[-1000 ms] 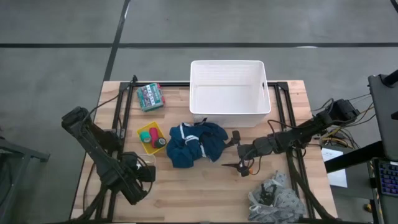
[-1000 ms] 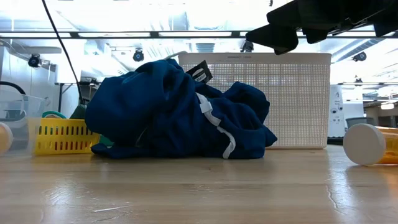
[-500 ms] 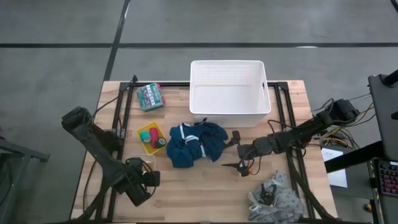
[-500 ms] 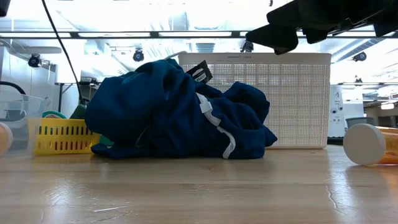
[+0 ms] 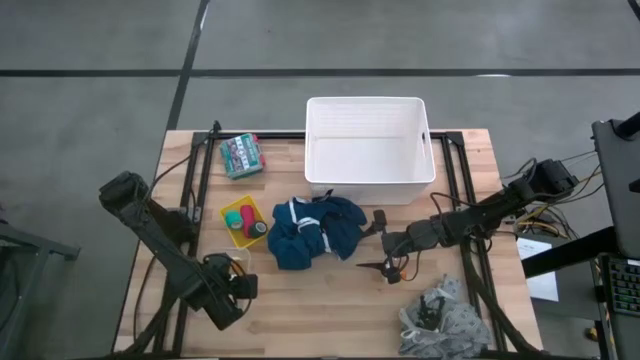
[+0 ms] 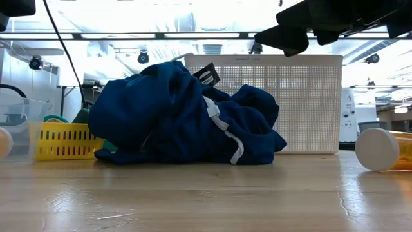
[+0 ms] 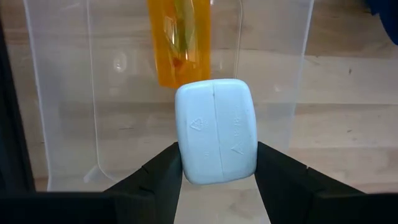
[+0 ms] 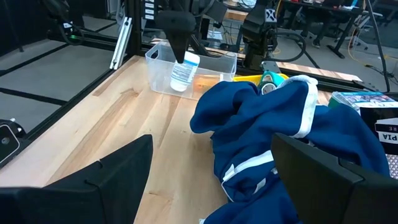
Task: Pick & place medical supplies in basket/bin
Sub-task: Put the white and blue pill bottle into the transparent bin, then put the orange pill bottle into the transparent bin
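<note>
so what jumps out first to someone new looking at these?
The crumpled dark blue garment at mid-table, in front of the empty white slotted plastic tub. Next, the left claw pinching a small white bottle above the clear rectangular plastic box, where an orange pill bottle lies.

We see a light wooden table (image 5: 330, 300) with black rails running along its left and right sides, standing on a grey floor (image 5: 90, 90) crossed by dark seams. A flat green patterned packet (image 5: 242, 155) lies near the table's far left corner. Off the right edge sits dark equipment (image 5: 622, 150) with bundled cables. From table height we look into a bright hall with ceiling lights (image 6: 129, 35) and a hanging black cable (image 6: 61, 38). Benches cluttered with gear (image 8: 292, 18) stand beyond the table.
</note>
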